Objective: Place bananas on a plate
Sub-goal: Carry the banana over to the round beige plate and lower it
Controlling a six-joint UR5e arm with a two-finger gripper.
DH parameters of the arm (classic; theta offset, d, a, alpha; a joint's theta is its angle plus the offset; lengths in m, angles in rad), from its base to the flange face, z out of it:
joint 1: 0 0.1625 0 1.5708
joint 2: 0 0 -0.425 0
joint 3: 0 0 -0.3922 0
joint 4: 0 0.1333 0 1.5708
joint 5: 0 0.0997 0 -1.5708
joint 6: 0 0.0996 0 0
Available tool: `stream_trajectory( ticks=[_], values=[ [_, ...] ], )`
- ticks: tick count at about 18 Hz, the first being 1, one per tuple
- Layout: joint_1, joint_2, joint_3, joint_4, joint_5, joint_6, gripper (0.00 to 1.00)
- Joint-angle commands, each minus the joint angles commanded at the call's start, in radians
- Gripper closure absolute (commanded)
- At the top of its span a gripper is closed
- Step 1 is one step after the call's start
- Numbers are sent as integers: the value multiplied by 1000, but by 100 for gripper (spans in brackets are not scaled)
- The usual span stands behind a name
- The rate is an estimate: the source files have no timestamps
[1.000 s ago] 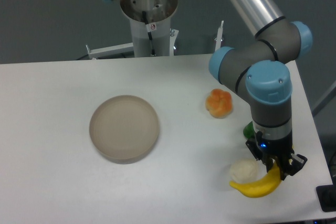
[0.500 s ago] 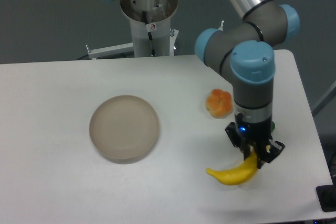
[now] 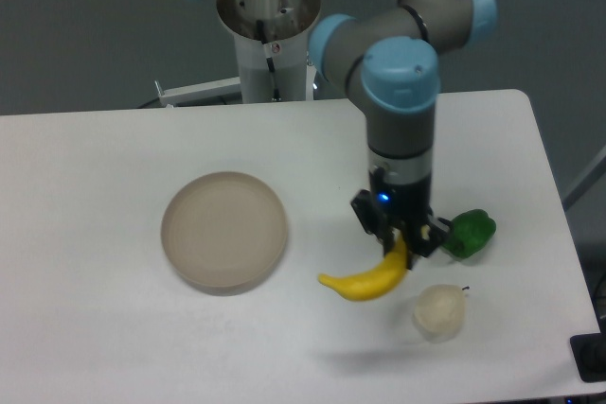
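One plate [image 3: 224,231] is sitting well to the gripper's left on the tabletop [image 3: 114,328], with nothing lying between them. The gripper [image 3: 401,245] is holding the upper end of the single banana [image 3: 365,281], which is hanging just below it, angling down to the left. One whitish fruit [image 3: 438,310] is resting below-right of the gripper, and one green item [image 3: 468,234] is sitting just beside it on the right.
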Motion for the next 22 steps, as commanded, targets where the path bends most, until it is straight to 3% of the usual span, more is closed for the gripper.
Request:
stream_trajectory(
  ticks=[3, 5, 12, 16, 22],
  values=[
    [-40, 57, -78, 5, -2, -59, 70],
    [-81, 55, -94, 9, 0, -121, 71],
    [-170, -30, -120, 35, 14, -366, 71],
    [-201, -93, -166, 130, 37, -367, 70],
    [-242, -93, -223, 133, 77, -273, 71]
  ],
)
